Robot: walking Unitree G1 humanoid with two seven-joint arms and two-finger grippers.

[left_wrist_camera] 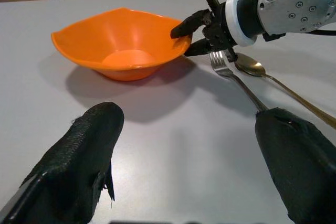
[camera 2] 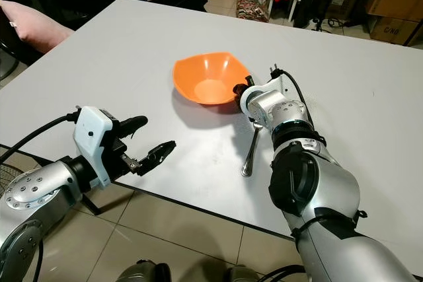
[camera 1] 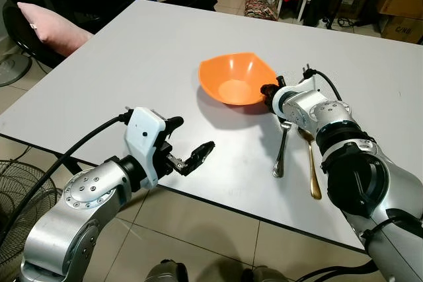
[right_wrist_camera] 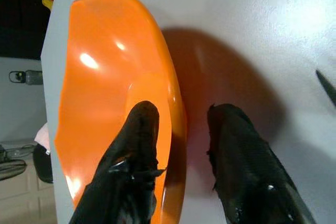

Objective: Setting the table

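Trouble looms at the orange bowl (camera 1: 236,80) mid-table — the right gripper (right_wrist_camera: 181,145) straddles its near rim, fingers not quite pinched, while the left gripper (camera 1: 192,143) hovers open well short — a careless tug could knock the fork (camera 1: 281,150) and spoon (camera 1: 310,163) beside it.

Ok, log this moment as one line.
right tool: straddling orange bowl rim | left tool: open, idle at table edge | fork, spoon: placed
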